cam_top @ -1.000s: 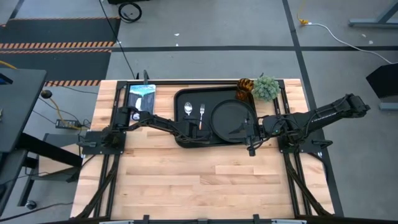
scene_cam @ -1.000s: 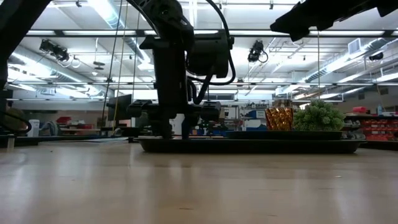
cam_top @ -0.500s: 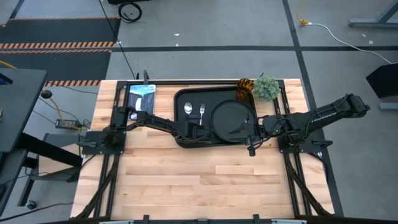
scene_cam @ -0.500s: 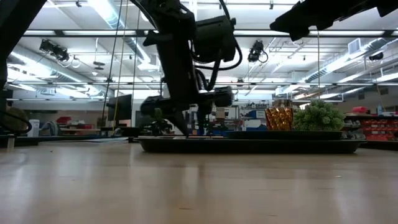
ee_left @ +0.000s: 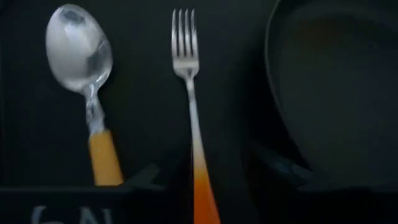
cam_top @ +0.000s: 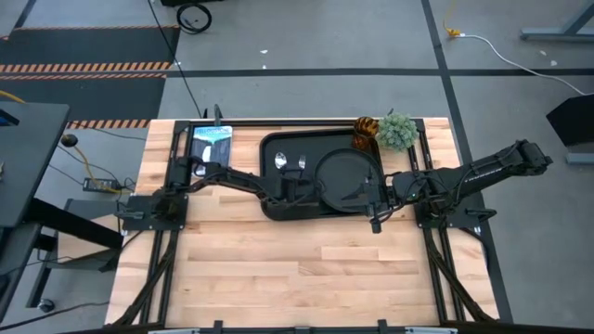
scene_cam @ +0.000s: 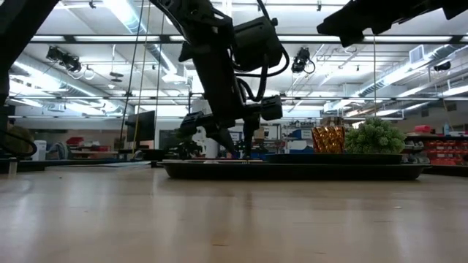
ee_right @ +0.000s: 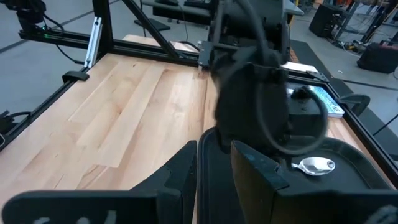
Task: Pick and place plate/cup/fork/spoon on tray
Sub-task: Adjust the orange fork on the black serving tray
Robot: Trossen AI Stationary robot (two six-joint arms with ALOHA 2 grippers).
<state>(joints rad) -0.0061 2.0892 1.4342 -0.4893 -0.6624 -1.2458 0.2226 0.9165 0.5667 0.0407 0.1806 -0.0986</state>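
The black tray (cam_top: 269, 139) lies at the table's far middle. On it lie the round black plate (cam_top: 345, 176), the spoon (cam_top: 281, 162) and the fork (cam_top: 302, 164), side by side with their heads toward the far edge. My left gripper (cam_top: 295, 186) hangs open just above the tray. In the left wrist view, its fingers stand on either side of the fork's red-orange handle (ee_left: 202, 186) without touching it. The amber cup (cam_top: 365, 130) stands at the tray's far right corner. My right gripper (cam_top: 374, 215) waits at the tray's near right corner, its fingers a narrow gap apart and empty.
A fuzzy green plant ball (cam_top: 397, 132) stands next to the cup. A blue-and-white picture card (cam_top: 212, 144) lies left of the tray. The bare wood of the table's near half (cam_top: 306, 269) gives free room.
My left gripper has risen off the tray and tipped, its fingers now clear above the tray floor. The fork and the spoon have stayed where they lay.
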